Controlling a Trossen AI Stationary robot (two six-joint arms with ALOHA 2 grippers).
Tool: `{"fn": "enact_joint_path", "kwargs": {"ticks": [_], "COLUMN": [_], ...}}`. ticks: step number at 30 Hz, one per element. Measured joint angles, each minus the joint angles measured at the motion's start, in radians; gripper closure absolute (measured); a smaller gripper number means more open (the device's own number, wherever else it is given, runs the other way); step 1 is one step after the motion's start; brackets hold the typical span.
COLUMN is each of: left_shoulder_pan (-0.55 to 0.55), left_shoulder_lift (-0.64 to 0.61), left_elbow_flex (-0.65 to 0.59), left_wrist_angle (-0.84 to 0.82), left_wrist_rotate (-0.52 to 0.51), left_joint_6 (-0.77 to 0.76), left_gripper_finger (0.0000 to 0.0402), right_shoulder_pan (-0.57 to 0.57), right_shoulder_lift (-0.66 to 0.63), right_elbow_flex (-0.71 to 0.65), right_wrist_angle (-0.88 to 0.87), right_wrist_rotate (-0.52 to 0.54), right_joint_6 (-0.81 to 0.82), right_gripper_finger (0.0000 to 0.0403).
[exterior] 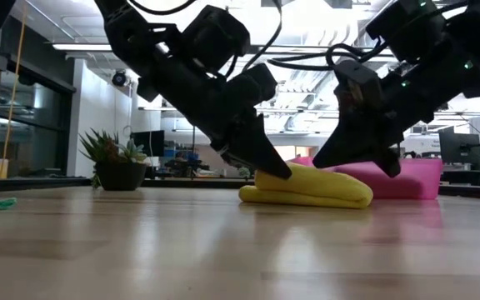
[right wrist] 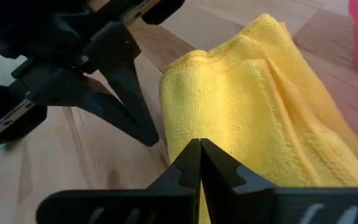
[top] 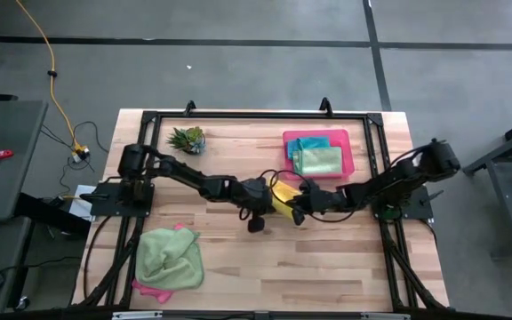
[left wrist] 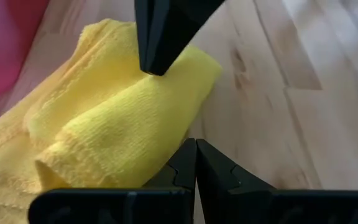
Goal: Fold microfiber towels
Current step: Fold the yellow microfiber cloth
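your wooden desk (top: 327,258) carries a folded yellow towel (top: 284,197) mid-surface, a pink tray (top: 347,158) of folded towels, a small plant (top: 188,139), and a crumpled green-over-pink towel heap (top: 169,260) near the front-left corner.

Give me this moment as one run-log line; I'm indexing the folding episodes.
stage: folding | yellow towel: folded, table centre | left gripper: shut, at towel | right gripper: shut, at towel | pink tray: two folded towels

The high view looks straight down from far above, taking in the whole bench (top: 327,258) and floor around it. The low view sits at bench-top level, facing the room behind. Each wrist view peers close past its own fingers. All four share the yellow towel (top: 283,197), mid-frame in the high view.
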Motion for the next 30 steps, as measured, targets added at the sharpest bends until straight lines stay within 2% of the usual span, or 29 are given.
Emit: {"fn": "enact_joint_path", "kwargs": {"ticks": [15,21,26,30], "left_shoulder_pan": [-0.001,-0.001,-0.002,-0.002], "left_shoulder_lift": [0.062,0.045,-0.01,-0.052], "left_elbow_flex": [0.001,0.001,0.0,0.001], "left_wrist_angle": [-0.014,-0.019,-0.027,0.007], "left_wrist_rotate": [0.0,0.041,0.107,0.066], "left_joint_6": [-0.07,-0.08,-0.071,-0.034], "left_gripper_finger": [0.0402,0.0402,0.0402,0.0401], "right_shoulder_pan": [-0.029,-0.066,-0.081,-0.081], "right_shoulder_lift": [0.08,0.083,0.04,-0.027], "right_elbow_flex": [0.001,0.001,0.001,0.001], "right_wrist_angle": [0.029,0.043,0.041,0.033], "right_wrist_rotate": [-0.017,0.047,0.046,0.052], "right_joint_6": [0.001,0.014,-0.041,-0.098], "right_gripper_finger": [0.0403,0.0403,0.0403,0.0403]}}
